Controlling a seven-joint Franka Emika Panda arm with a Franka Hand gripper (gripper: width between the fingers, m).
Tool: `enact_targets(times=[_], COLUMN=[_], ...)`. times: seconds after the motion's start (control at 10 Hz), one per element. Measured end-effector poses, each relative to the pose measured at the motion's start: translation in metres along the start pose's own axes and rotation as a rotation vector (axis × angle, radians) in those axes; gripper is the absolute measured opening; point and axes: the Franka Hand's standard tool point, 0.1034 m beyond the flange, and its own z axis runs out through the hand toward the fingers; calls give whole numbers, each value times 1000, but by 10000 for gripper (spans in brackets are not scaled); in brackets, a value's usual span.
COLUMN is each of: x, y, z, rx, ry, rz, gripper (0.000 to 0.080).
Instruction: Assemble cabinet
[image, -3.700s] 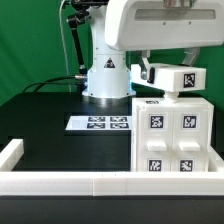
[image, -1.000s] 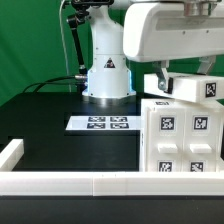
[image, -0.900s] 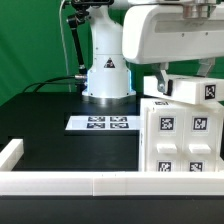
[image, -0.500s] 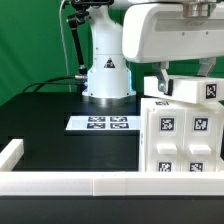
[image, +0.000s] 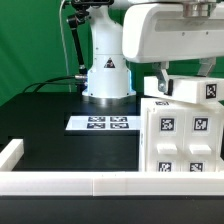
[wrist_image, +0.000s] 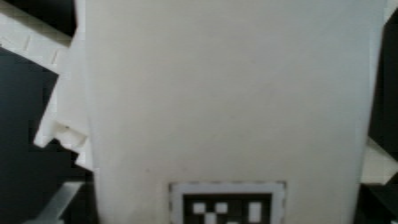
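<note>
Exterior view: the cabinet (image: 180, 135) stands upright on the table (image: 60, 150), at the exterior view's right. It is straight under the gripper (image: 186, 72).

Wrist view: a white panel (wrist_image: 231, 100) fills it, very close. The fingers are apart.

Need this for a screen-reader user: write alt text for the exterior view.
A white cabinet with black-and-white tags stands on a black table at the exterior view's right, the white robot arm directly above it. The marker board lies mid-table.
</note>
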Motion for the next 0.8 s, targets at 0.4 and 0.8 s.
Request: enact_targets(times=[0.4,0.8], x=[0,-3], y=[0,-1], z=[0,1], rx=[0,13], ry=[-1,7], rz=[254,642], gripper=[560,560])
